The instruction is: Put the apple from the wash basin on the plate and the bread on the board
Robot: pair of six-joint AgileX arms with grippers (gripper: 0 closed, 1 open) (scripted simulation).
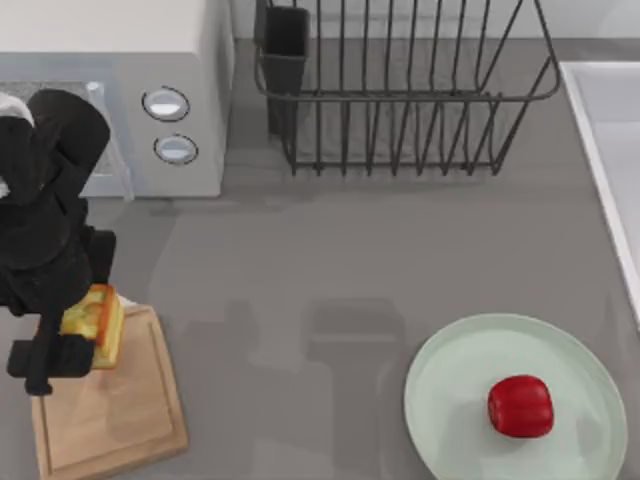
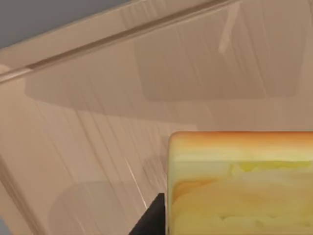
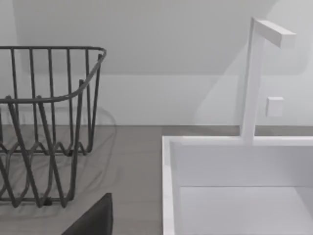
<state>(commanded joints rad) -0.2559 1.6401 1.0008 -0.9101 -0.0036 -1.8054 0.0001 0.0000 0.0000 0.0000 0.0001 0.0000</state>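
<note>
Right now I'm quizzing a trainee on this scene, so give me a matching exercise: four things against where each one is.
Things:
1. apple
2. bread
3. plate
4. wash basin

Places:
A. along the table's right edge
B. held by the left tool over the board
C. lying on the plate
D. on the table, near right

Pairs: 1-C, 2-B, 3-D, 4-A
</note>
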